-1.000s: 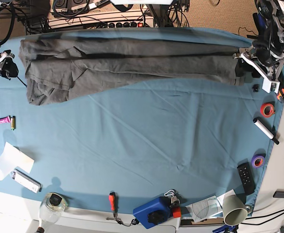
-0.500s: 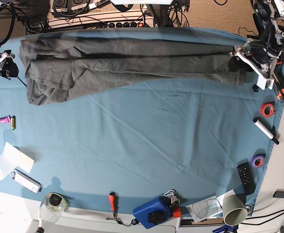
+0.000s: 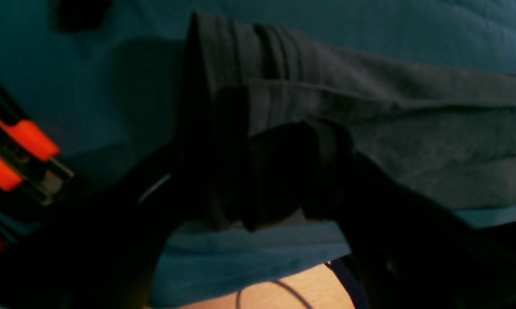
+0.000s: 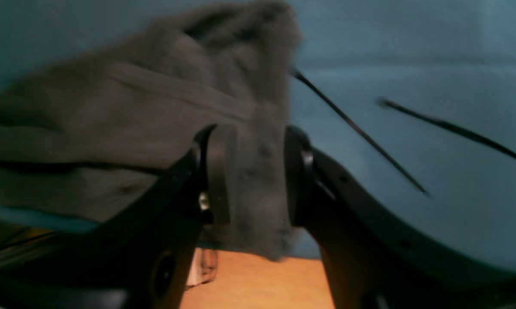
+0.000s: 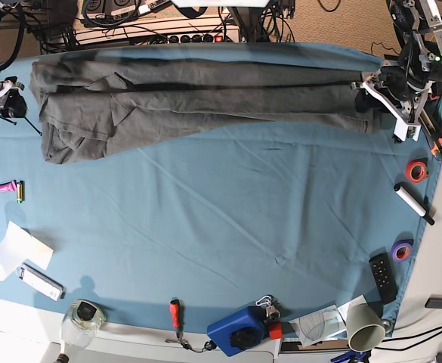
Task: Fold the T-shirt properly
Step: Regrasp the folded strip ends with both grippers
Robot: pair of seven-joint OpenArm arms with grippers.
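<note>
Blue-teal cloth covers our bench (image 5: 228,227), and along its far edge lies the dark charcoal-grey cotton T-shirt (image 5: 198,98), stretched nearly corner to corner in a long band. We judge the main risk to be uneven tension: one end slipping free would let the band sag and crease. Our right gripper (image 4: 251,171) hovers part open over a bunched end. Our left gripper (image 3: 258,206) hovers half open over the thick stacked hem.
</note>
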